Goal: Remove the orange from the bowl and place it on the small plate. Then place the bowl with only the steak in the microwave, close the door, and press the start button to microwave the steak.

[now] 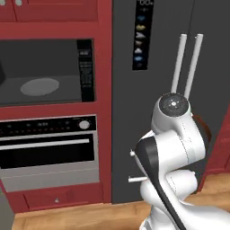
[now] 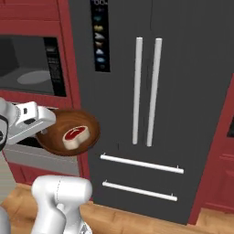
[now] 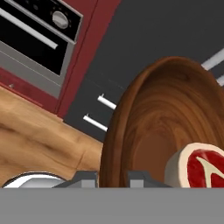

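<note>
bowl [image 2: 68,132], brown and shallow, rides in the air in front of the hand [image 3: 113,177], whose fingers [image 3: 139,176] are pinched narrow on the near rim; in the hand view the rim runs up between the two dark tips, one outside the wall and one inside. gripping at the edge looks chosen so the bowl can be carried as a tray and slid rim-last into a cavity, with the hand staying outside.

going left to right in the right base view: the microwave [image 2: 27,68] sits up and to the left of the hand, its cavity showing dark grey with a pale turntable disc [image 1: 39,86], so i judge the door is swung aside, though the door itself i cannot make out. below it is the oven [image 1: 47,148] with a horizontal handle. then the hand and the bowl, held roughly level at oven height, below the cavity floor. the steak [image 2: 75,136] lies inside the bowl on the side away from the cavity, just ahead of the fingertips and slightly to one side; no orange is in the bowl, so that step appears done. further right stands the dark fridge [image 2: 151,91] with pale bar handles.

next comes lifting and moving left into the cavity; tilting risks the steak sliding.
</note>
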